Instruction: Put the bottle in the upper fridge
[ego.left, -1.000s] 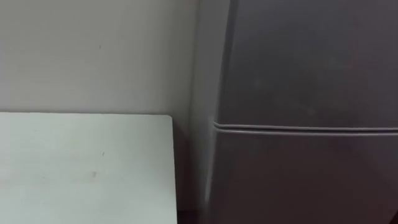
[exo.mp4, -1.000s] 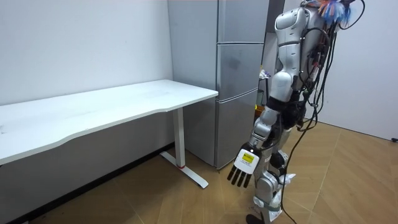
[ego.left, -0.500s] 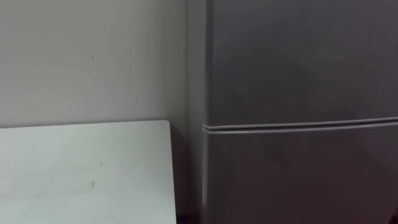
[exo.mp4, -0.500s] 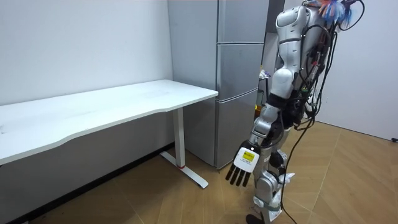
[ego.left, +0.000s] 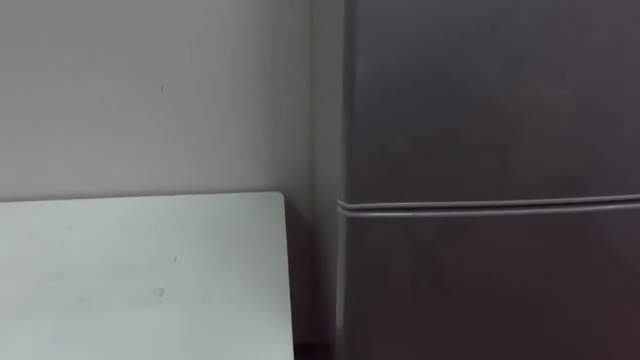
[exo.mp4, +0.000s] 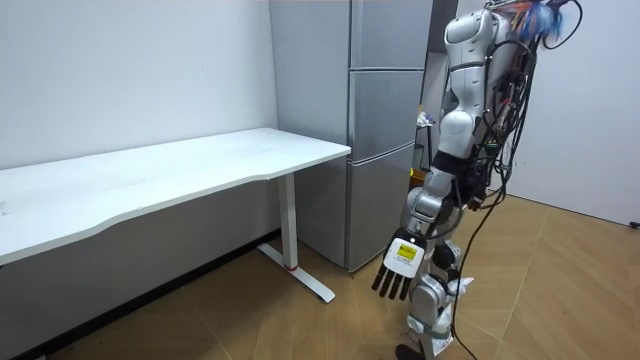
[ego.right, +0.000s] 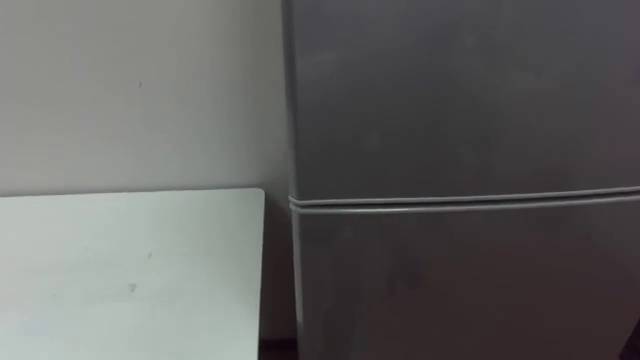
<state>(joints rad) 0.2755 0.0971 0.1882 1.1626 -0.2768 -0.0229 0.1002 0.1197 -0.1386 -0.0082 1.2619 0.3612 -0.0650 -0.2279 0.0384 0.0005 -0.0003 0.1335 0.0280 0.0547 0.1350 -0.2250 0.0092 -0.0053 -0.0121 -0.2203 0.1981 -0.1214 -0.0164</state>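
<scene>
Bottle location cannot be established: the left hand is carrying none, and nothing is standing against the fridge (ego.left: 480, 280) front. The fridge is presenting closed grey doors. The upper door (ego.left: 480, 100) is sitting flush above the horizontal seam (ego.left: 490, 206) that is dividing it from the door below. No handle can be made out on the door faces.

The left hand (exo.mp4: 400, 268) is hanging low on the robot's left, short of the fridge front. Its fingers are pointing straight down and relaxed, gripping nothing.

The robot is standing upright directly before the fridge, facing its doors at close range. A white table (ego.left: 130, 270) is sitting just beside the fridge on the robot's left, against the wall (ego.left: 150, 90), with its visible top bare.

Judgement on the step: the scene is fitting two stages equally. Either the bottle is already resting behind the shut upper door, or the robot is standing before the fridge with that door yet to be opened. The pictures are not settling which.

Whichever applies, the deciding matter is what is lying behind the upper door, and that is staying hidden while it is shut. Any work on that door would be calling for a hand raised from hip level to the door's edge.
</scene>
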